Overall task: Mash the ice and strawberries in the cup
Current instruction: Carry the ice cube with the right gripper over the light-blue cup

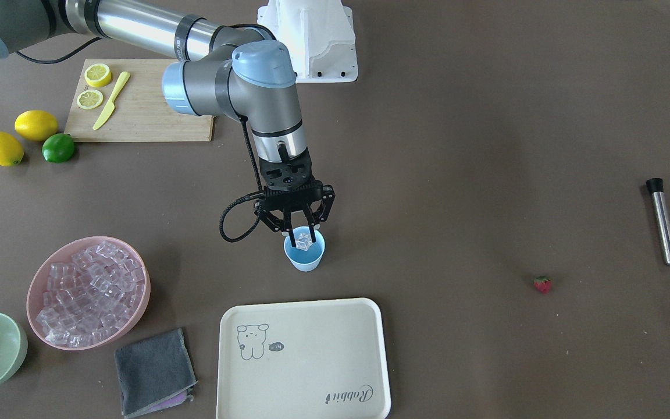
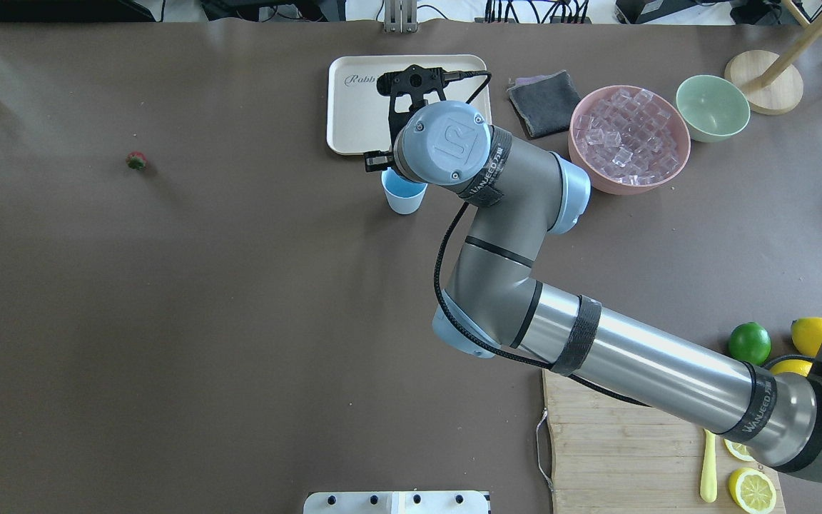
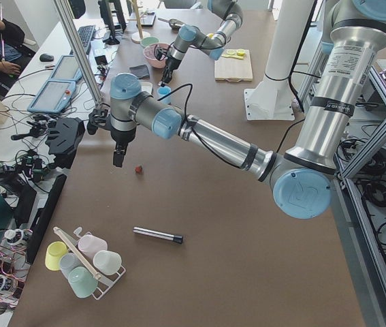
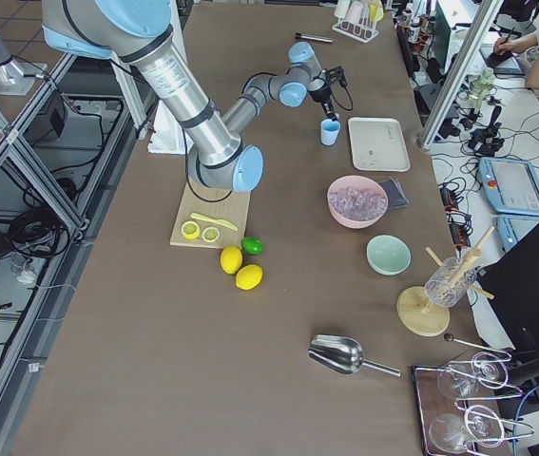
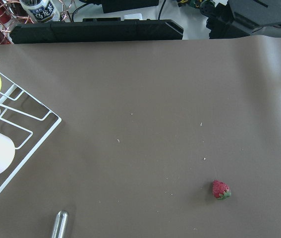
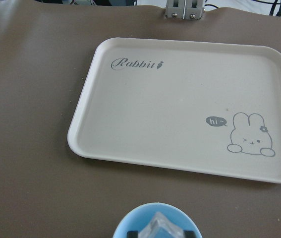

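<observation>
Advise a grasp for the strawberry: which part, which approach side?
Come straight down and pinch the strawberry across its red body, just short of the leaves. It lies on its side on the bare table, leafy top at one end, with nothing close by, so there should be room on either side.

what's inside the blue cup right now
One clear ice cube at the mouth of the cup, held by the right gripper. Blue floor beside it looks bare; under the cube is hidden.

cup (image 6: 155,207) cropped below; left pincer (image 3: 118,162) too small
</observation>
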Robot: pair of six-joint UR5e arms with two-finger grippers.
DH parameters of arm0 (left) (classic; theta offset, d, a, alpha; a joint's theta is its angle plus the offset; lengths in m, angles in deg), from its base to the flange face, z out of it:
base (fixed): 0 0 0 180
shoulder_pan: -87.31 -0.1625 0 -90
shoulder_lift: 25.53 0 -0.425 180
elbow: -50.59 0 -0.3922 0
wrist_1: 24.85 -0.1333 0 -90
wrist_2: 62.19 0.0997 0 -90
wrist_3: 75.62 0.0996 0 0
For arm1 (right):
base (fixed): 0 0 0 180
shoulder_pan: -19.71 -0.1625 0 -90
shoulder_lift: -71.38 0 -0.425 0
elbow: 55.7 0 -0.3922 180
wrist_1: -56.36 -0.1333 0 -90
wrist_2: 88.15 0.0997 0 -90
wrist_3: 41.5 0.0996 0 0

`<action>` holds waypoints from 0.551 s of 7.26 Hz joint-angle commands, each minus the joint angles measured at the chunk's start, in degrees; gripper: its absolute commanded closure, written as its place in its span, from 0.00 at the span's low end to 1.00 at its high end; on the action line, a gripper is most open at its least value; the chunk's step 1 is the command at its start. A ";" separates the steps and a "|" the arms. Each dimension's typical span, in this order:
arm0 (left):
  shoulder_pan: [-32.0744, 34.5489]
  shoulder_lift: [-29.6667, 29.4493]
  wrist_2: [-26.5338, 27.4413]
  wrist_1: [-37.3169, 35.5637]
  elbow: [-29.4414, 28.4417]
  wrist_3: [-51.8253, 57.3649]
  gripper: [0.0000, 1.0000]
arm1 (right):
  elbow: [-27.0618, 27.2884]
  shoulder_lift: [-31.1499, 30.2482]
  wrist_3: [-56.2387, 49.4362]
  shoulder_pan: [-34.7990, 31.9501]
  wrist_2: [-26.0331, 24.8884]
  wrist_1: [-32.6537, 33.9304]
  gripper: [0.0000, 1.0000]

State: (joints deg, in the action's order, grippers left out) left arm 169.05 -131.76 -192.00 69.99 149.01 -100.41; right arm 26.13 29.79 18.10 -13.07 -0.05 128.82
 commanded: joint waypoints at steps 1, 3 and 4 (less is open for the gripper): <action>0.00 -0.02 0.00 0.00 0.01 -0.17 0.02 | -0.71 0.28 -1.84 0.00 0.04 -0.12 0.34; 0.00 0.06 0.00 0.00 0.27 -0.26 0.02 | -0.89 0.28 -4.40 -0.35 0.40 -0.12 0.00; 0.00 0.06 0.00 0.00 0.45 -0.35 0.02 | -0.36 0.37 -4.50 -1.14 1.10 -0.12 0.00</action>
State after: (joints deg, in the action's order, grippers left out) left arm 169.05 -131.71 -192.00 69.99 149.24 -100.66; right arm 25.41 30.10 14.19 -13.51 0.41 128.70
